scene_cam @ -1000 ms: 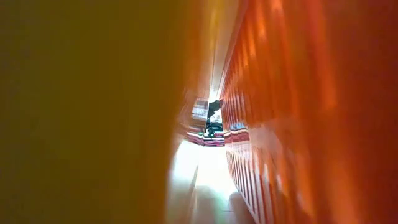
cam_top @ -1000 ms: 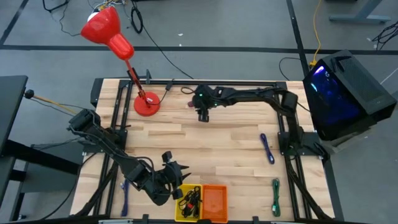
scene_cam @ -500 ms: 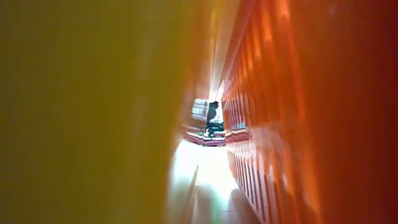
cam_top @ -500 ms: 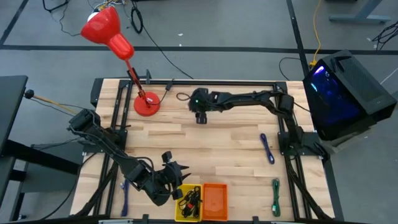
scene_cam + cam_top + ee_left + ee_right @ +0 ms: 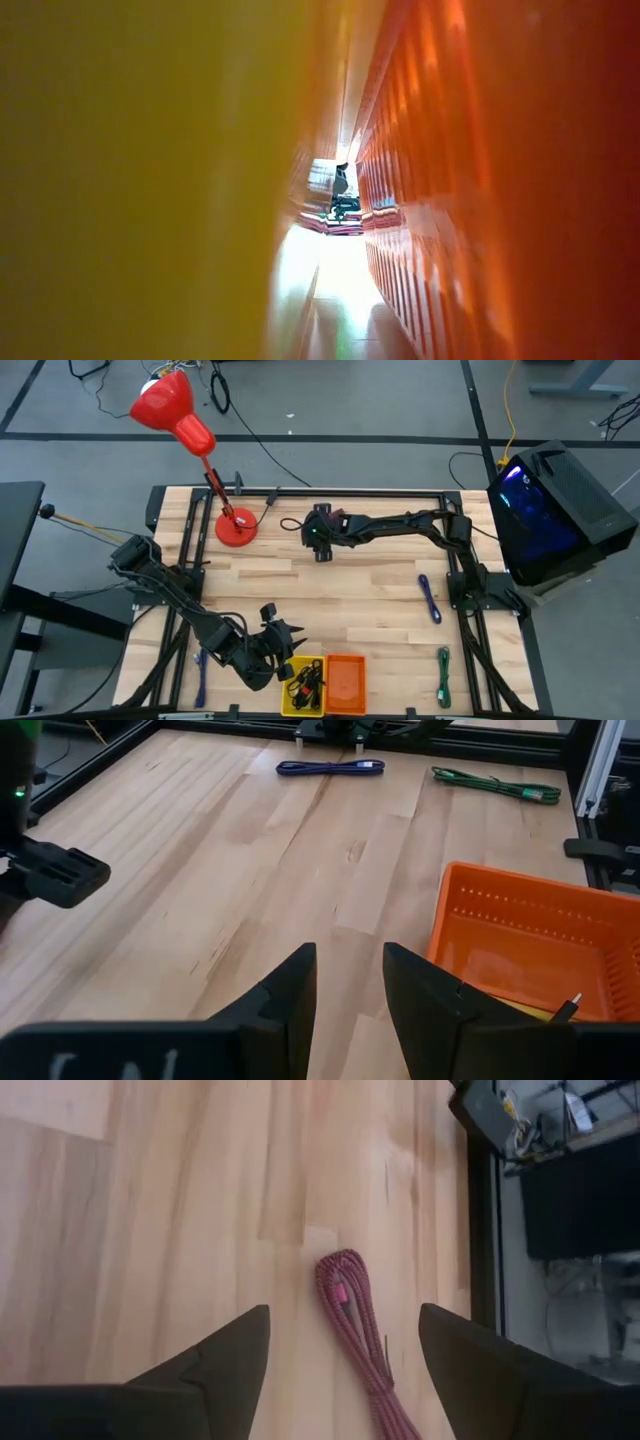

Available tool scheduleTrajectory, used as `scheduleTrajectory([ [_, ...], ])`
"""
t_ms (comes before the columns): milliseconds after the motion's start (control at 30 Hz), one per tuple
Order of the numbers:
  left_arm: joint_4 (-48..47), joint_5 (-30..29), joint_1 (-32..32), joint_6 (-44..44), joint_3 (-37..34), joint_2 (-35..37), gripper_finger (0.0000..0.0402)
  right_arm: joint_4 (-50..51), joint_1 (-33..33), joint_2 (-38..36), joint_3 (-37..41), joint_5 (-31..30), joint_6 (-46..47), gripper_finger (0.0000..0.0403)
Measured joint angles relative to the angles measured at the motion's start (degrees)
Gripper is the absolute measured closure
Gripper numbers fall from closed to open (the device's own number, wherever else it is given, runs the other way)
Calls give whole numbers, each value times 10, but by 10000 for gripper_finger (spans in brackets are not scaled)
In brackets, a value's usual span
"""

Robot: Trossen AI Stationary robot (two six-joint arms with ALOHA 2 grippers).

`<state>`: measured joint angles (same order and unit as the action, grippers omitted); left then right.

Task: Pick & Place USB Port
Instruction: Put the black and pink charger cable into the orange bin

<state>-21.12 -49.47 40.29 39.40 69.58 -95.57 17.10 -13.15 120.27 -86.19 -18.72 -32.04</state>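
USB cable in red braided cord [image 5: 352, 1320], folded into a narrow hank, is seen lying flat on the pale wooden table [image 5: 150, 1230] directly beneath the right gripper [image 5: 343, 1355], framed between its two dark fingers [image 5: 225, 1355], which are spread wide and grasp nothing. In the high view the right gripper [image 5: 320, 538] is placed over the far part of the table, and the cable itself is mostly hidden under it there. The looped end of the hank lies just ahead of the fingertips, and the rest of it runs back under the wrist. Such a cable is judged light, soft and limp; it would sag and swing once lifted, and its braid should offer fair friction. A hold across the doubled strands near the middle of the bundle is judged best, so that all strands are pinched together and neither end trails far. Just beside this gripper stands a red desk lamp on a round base [image 5: 236, 526]. Well apart, at the near edge, wait an orange plastic bin [image 5: 345, 682] and a yellow bin holding black cables [image 5: 302, 685]. The left gripper [image 5: 350, 982] is parked next to those bins, its fingers parted and empty. A purple cable [image 5: 429, 598] and a green cable [image 5: 443, 675] lie on the right arm's side.
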Motion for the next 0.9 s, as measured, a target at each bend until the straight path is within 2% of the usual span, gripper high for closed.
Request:
scheduleTrajectory([
  [233,0,0,0,7,0,0,280,29,-11,0,0,-78,-16,144],
  [367,0,0,0,4,0,0,280,25,-23,0,0,-70,-10,144],
  [500,1,0,0,4,-1,0,280,19,-43,0,0,-37,-3,144],
  [800,5,0,-3,1,-7,-6,280,48,-63,0,1,-27,5,144],
  [900,7,-3,-5,2,-7,-9,280,49,-64,0,1,-42,5,144],
])
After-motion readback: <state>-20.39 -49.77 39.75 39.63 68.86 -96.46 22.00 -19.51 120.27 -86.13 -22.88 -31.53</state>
